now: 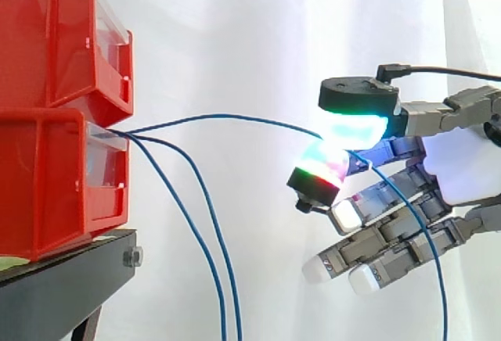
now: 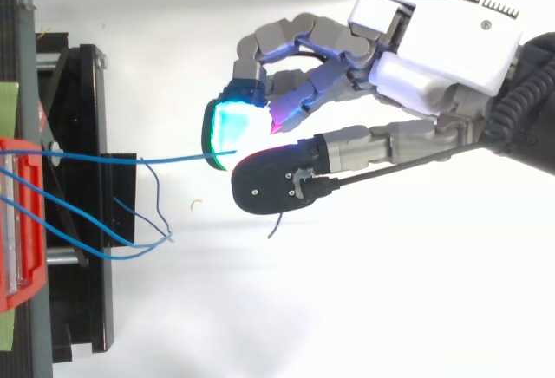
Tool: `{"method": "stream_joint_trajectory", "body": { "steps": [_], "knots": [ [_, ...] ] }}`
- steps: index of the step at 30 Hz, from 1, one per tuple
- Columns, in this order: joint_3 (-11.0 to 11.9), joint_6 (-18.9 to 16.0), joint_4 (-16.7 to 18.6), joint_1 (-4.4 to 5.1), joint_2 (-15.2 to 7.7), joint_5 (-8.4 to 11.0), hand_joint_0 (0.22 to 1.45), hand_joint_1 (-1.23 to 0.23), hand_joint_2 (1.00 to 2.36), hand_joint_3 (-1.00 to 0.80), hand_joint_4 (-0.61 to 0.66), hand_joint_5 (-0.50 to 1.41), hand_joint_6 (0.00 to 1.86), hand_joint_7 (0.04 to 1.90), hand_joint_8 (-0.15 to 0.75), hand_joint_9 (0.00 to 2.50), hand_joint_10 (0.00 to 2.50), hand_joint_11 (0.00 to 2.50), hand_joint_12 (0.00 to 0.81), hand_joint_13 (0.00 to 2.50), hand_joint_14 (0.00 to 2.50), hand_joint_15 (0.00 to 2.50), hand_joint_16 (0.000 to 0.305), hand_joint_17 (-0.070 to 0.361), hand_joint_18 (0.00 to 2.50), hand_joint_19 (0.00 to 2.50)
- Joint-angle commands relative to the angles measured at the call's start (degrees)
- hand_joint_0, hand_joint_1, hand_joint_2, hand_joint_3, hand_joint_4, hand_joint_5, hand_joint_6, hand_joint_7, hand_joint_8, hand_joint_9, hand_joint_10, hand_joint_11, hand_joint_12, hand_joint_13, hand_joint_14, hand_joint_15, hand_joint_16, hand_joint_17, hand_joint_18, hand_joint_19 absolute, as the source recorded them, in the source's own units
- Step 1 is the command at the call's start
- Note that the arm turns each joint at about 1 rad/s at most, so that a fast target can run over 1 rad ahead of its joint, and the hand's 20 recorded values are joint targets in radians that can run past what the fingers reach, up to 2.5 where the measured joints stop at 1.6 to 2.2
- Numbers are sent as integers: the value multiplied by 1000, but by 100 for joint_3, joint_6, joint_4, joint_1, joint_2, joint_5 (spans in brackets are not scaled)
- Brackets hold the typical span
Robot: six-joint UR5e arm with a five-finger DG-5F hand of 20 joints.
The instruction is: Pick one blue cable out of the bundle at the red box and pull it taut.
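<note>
Two stacked red bins (image 1: pixel 55 114) stand at the left on a black stand (image 1: pixel 55 286). Three blue cables come out between them. One blue cable (image 1: pixel 227 118) runs nearly level to the right and ends pinched between the thumb and a glowing fingertip (image 1: pixel 325 161) of my hand (image 2: pixel 434 57). Its loose end (image 1: pixel 427 255) hangs down in front of the other fingers, which stay straight. In the top view the same pinched cable (image 2: pixel 147 159) stretches from the red bin (image 2: pixel 17 222) to the cyan pad (image 2: pixel 232 131). The other two blue cables (image 1: pixel 207 255) droop down from the bin.
The white curtain (image 1: pixel 258 44) closes the background. The black stand's frame (image 2: pixel 87 205) reaches out past the bins in the top view, with the loose cable ends (image 2: pixel 160 237) lying beside it. A bolt (image 1: pixel 131 258) sits on the stand's front corner.
</note>
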State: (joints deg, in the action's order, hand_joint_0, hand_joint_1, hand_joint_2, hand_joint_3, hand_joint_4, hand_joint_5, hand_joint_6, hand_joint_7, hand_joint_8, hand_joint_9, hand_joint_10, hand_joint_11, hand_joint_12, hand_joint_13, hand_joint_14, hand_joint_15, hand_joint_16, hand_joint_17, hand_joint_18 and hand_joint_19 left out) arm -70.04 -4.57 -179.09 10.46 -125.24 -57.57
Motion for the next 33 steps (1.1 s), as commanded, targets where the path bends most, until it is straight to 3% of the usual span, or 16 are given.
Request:
{"method": "stream_joint_trajectory", "body": {
  "steps": [1, 12, 33],
  "knots": [
    [-1, 0, 6, 0, 0, 0, 587, -566, 1005, -201, -113, -110, 859, 1136, 259, 981, 13, 645, 347, 474, 9, 224, 52, 118, 520, 371],
    [-1, 0, -3, 0, 0, 0, 583, -478, 1007, -244, -102, -111, 854, 1137, 247, 971, 14, 645, 334, 447, 8, 230, 50, 111, 469, 389],
    [-1, 0, 6, 0, 0, 0, 583, -478, 1010, -272, -67, -111, 846, 1144, 234, 964, 15, 662, 316, 437, 9, 232, 46, 103, 436, 392]
  ]
}}
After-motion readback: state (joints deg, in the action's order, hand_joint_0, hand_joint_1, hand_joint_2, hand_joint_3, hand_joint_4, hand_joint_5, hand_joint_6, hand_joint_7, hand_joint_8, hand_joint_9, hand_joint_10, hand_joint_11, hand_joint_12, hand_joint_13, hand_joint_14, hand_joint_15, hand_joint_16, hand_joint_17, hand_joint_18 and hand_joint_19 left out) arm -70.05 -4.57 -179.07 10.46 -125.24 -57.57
